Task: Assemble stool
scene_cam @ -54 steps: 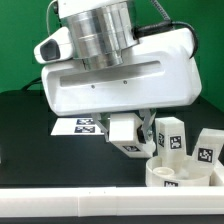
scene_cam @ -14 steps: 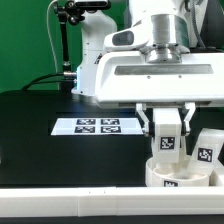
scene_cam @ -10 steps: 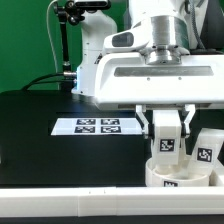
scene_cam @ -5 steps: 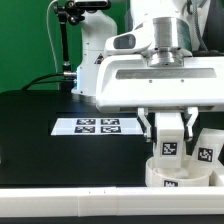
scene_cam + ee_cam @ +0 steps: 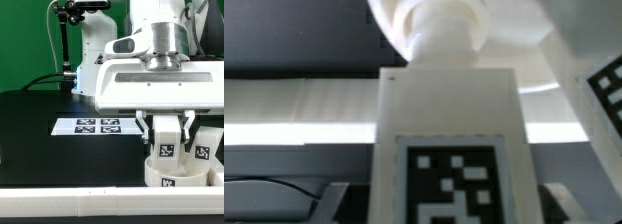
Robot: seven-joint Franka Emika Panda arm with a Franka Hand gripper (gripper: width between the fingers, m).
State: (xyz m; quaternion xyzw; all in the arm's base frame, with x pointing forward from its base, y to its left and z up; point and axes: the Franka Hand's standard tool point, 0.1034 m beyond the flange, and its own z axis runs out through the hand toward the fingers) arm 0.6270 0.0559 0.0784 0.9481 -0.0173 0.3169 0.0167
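My gripper (image 5: 166, 132) is shut on a white blocky stool leg (image 5: 166, 146), which hangs upright with its tag facing the camera. The leg's lower end sits just inside the round white seat (image 5: 184, 180) at the exterior view's lower right. A second leg (image 5: 205, 151) stands right beside it on the exterior view's right, a tag on its face. In the wrist view the held leg (image 5: 445, 120) fills the middle between my fingers (image 5: 335, 200), its tag close to the camera. The edge of another tagged leg (image 5: 608, 85) shows beside it.
The marker board (image 5: 97, 126) lies flat on the black table toward the exterior view's left of the seat. A long white bar (image 5: 70, 205) runs along the front edge. The arm's white body hangs above the seat.
Over the last second my gripper has come down a little with the leg, bringing it lower into the seat. Earlier the leg was tilted and further to the exterior view's left.
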